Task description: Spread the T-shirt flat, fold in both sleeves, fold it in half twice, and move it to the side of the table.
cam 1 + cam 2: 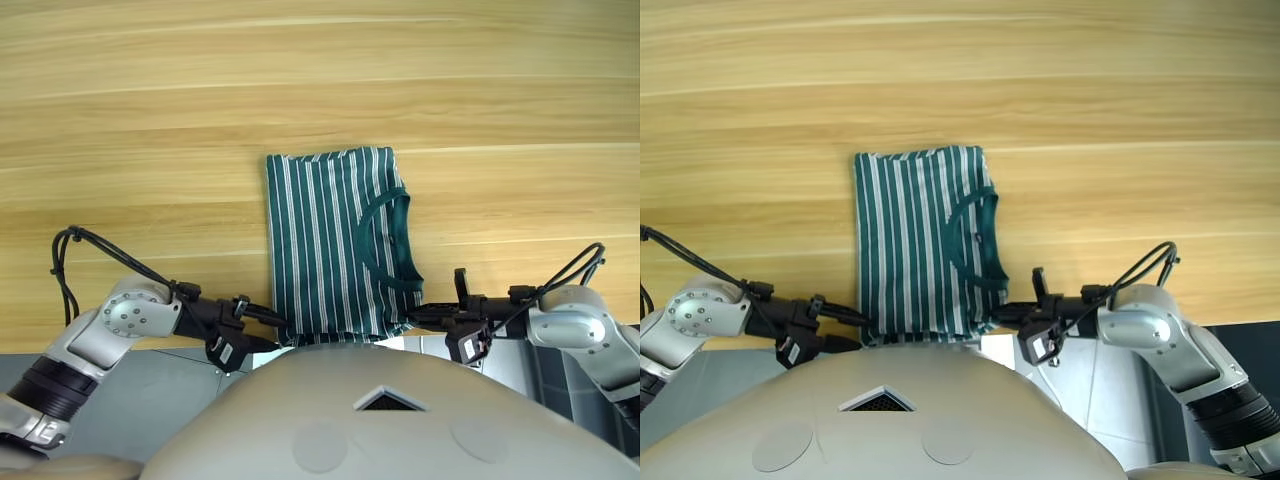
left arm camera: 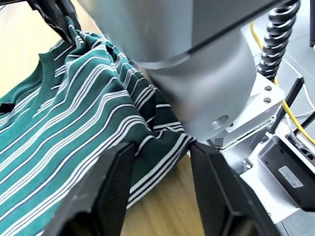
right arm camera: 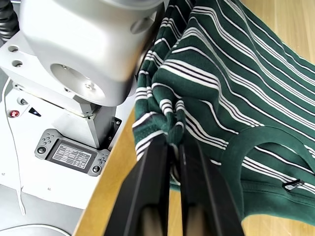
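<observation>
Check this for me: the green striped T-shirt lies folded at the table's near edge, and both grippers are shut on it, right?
Not quite. The right gripper is shut on the T-shirt, but the left wrist view shows the left gripper open, its fingers apart on either side of the hem.

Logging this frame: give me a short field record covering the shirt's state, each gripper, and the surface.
T-shirt: folded into a broad rectangle, neckline on the robot's right side, near end at the table's near edge
left gripper: open, fingers either side of the near left corner
right gripper: shut on the near right corner, fabric bunched there
table: wooden top
</observation>
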You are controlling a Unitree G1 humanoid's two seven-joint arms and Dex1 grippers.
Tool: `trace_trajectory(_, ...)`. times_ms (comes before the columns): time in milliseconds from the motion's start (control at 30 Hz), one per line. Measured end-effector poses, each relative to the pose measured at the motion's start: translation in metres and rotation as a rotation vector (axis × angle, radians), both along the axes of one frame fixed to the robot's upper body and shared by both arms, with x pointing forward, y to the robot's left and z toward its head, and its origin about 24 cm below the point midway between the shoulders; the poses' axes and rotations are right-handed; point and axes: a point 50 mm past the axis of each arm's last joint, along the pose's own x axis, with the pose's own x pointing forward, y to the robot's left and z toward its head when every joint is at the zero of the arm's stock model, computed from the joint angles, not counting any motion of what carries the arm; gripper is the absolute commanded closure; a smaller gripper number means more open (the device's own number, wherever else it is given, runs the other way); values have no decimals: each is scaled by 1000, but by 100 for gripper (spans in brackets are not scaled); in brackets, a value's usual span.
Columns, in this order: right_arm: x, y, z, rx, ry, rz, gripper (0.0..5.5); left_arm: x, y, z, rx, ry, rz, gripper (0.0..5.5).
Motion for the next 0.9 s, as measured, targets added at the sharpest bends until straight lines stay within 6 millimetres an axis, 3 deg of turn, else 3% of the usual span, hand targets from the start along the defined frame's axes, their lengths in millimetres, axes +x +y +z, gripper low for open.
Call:
trace_trajectory(133, 0, 0, 0, 0, 0, 0, 541, -1, 0, 1, 2, 6, -15, 347)
trace_trajectory(533, 0, 2, 1, 5, -3, 5, 541, -2, -2, 2, -4, 13, -33, 545)
trace_trajectory(900, 0, 2, 1, 7, -4, 5, 541, -1, -1, 1, -22, 13, -24, 550)
